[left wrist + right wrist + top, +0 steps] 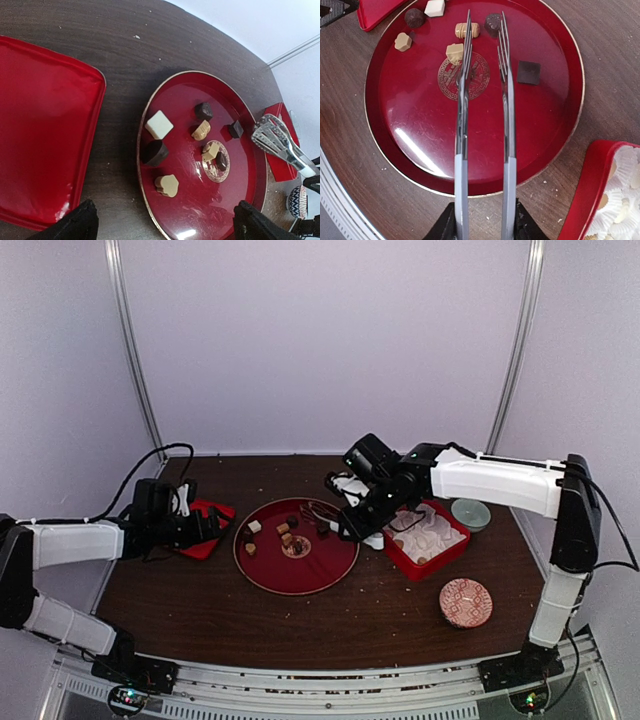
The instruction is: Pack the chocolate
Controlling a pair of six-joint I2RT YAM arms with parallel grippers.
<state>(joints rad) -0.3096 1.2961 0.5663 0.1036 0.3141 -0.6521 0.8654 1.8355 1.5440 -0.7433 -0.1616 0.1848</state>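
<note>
At centre of a dark wooden table (200, 610), a round red plate (300, 580) with the chocolate (159, 124): eight small pieces in white, tan and dark brown, all loose on the plate. In the right wrist view, gathered from 10 to 1 o'clock of the plate, two of them on the gold medallion (216, 161) in the middle.

Right gripper (482, 227): fingers pressed against the two handles of metal tongs (461, 150). Tong blades apart, reaching toward 12 o'clock above the plate, with a flat dark square (528, 72) just beside the right blade at 3 o'clock.

Left gripper (165, 225): at 9 o'clock of the plate, fingers spread wide, gripping nothing, near a red lid (45, 140).

At 3 o'clock of the plate, a red box (445, 558) lined with white paper cups (430, 535); not possible to tell if any chocolate inside. At 2 o'clock of the box, a pale green bowl (470, 512); at 5 o'clock, a patterned bowl (466, 602).
</note>
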